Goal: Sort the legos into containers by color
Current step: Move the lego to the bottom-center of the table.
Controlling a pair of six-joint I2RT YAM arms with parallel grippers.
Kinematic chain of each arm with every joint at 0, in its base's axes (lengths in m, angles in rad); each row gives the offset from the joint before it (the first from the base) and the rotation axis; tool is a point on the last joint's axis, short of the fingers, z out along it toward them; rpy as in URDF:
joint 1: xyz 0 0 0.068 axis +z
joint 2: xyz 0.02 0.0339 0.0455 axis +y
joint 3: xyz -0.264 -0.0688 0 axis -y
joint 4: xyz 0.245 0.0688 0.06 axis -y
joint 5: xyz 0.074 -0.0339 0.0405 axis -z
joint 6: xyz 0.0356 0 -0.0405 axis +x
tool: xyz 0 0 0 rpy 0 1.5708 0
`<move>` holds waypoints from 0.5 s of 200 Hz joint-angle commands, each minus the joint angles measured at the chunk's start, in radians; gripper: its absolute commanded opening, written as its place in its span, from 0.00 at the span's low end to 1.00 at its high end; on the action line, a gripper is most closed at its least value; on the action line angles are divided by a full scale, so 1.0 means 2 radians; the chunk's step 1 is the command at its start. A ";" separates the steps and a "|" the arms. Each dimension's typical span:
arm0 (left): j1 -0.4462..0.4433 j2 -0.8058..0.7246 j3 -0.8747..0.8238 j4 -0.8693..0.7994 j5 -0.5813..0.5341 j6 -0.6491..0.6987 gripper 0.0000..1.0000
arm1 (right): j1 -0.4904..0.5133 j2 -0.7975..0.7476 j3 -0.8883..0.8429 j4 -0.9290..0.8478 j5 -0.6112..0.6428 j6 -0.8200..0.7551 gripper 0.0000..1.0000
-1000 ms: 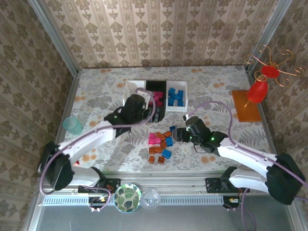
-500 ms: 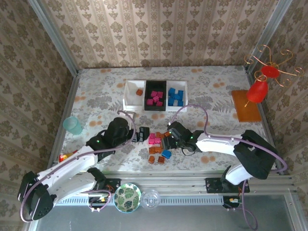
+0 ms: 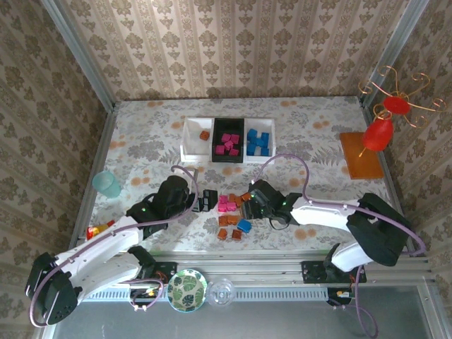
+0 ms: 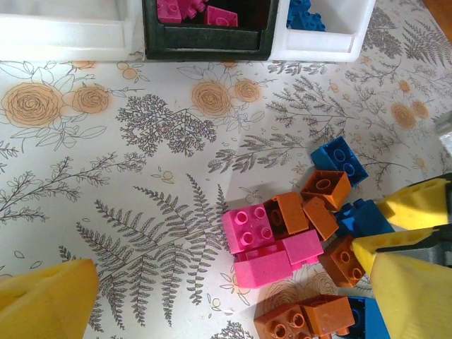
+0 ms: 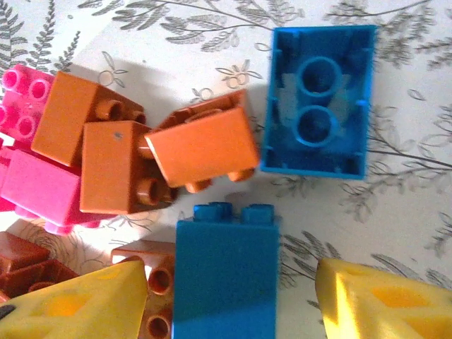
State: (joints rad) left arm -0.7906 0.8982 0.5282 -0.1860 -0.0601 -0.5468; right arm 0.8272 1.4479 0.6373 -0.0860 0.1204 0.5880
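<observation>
On the floral table (image 3: 141,141), the left gripper (image 3: 207,200) hangs released, jaws spread wide, just left of the loose legos (image 3: 232,212) lying by the middle of the near edge. The right gripper (image 3: 246,205) is unclenched too, its yellow pads (image 5: 92,304) straddling 1 blue brick (image 5: 226,275) with a gap on each side. Toward the far edge, the 3 joined containers (image 3: 195,157) hold 1 orange brick, pink bricks and blue bricks.

Containers (image 3: 194,138) in row at back; loose legos (image 3: 227,206) heaped before them; cup (image 3: 107,183) far left.
</observation>
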 commanded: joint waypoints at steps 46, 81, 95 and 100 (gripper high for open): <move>0.000 -0.005 -0.013 0.016 0.000 -0.013 1.00 | -0.008 -0.024 -0.015 0.019 -0.027 0.007 0.71; 0.001 -0.004 -0.016 0.018 0.002 -0.016 1.00 | -0.019 -0.016 -0.019 0.022 -0.021 0.019 0.64; 0.000 -0.003 -0.018 0.020 0.003 -0.016 1.00 | -0.023 -0.018 -0.026 0.023 -0.018 0.022 0.61; 0.000 -0.003 -0.018 0.020 0.003 -0.017 1.00 | -0.025 -0.017 -0.025 0.017 -0.013 0.023 0.60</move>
State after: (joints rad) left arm -0.7906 0.8982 0.5125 -0.1684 -0.0593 -0.5583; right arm 0.7921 1.4147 0.6071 -0.0486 0.0811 0.6079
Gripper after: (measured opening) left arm 0.998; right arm 0.622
